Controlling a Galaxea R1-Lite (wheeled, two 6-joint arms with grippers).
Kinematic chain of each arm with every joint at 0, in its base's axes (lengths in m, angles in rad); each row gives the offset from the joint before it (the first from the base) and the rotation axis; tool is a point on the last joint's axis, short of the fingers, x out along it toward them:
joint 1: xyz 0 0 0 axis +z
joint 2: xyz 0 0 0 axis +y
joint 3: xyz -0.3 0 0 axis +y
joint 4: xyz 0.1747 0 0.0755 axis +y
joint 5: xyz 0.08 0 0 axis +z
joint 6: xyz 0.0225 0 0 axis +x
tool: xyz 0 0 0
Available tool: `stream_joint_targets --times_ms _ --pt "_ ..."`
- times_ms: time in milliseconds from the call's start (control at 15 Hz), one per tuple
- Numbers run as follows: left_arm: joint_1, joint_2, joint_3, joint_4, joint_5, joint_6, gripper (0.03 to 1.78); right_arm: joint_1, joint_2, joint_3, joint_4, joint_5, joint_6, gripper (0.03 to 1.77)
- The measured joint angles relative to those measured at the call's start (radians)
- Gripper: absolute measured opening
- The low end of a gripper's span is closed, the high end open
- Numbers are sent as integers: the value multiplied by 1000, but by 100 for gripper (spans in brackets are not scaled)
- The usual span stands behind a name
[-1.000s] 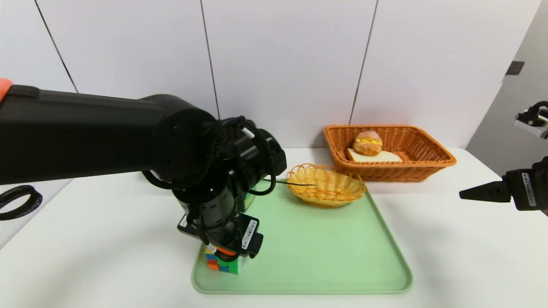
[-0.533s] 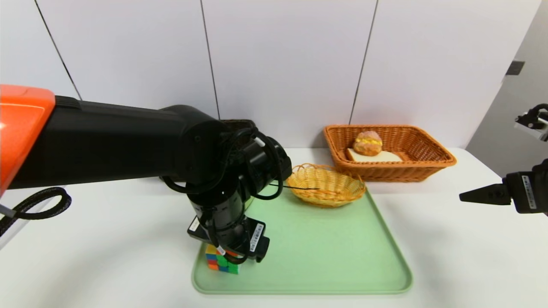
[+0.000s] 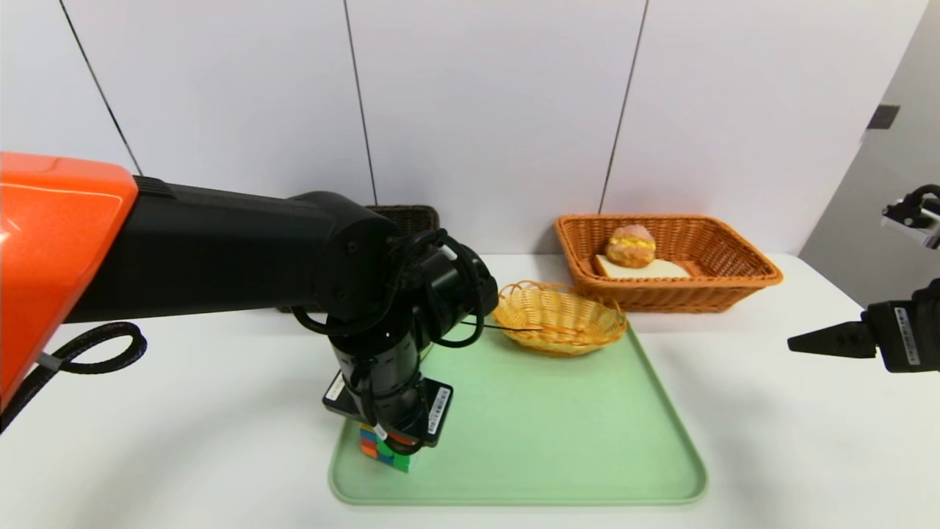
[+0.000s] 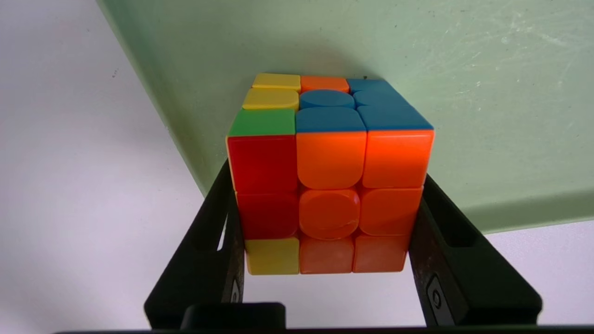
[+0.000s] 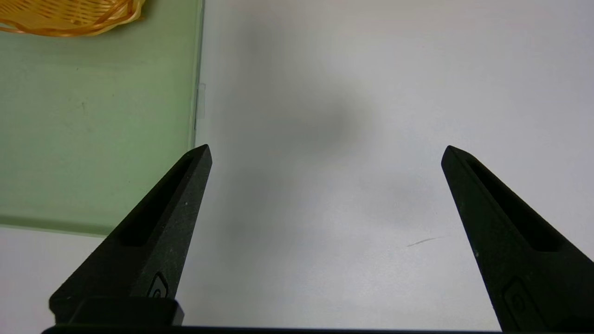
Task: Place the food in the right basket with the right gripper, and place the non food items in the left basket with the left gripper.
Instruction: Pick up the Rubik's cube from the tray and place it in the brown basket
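The left gripper (image 4: 327,208) had the puzzle cube (image 4: 327,185) pinched between its fingers; next came lifting toward the dark basket (image 3: 411,218) beyond it. The right gripper (image 5: 327,153) idled wide open beside the tray (image 3: 558,494).

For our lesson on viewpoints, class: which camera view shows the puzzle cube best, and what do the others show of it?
The left wrist view: the puzzle cube appears large, two faces plain, between the left hand's fingers. The head view shows only part, beneath the left arm. The right wrist view shows none.
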Motion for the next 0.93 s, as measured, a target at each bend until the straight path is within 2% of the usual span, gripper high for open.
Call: stream_joint_targets --times_ms 333,533,667,800,933 --pt "-8 -76 -47 16 -3 6 95 -7 -11 11 0 0 0 171" --pt "-8 -172 -215 79 -1 17 95 -12 -18 38 -43 1 0 171" --pt "39 -227 -325 106 0 74 95 -11 -20 60 -74 0 -1 171" --pt "116 -264 -359 71 1 138 95 -8 -22 68 -77 0 0 171" --pt "185 -279 -365 14 0 146 95 -8 -24 72 -76 -1 0 171"
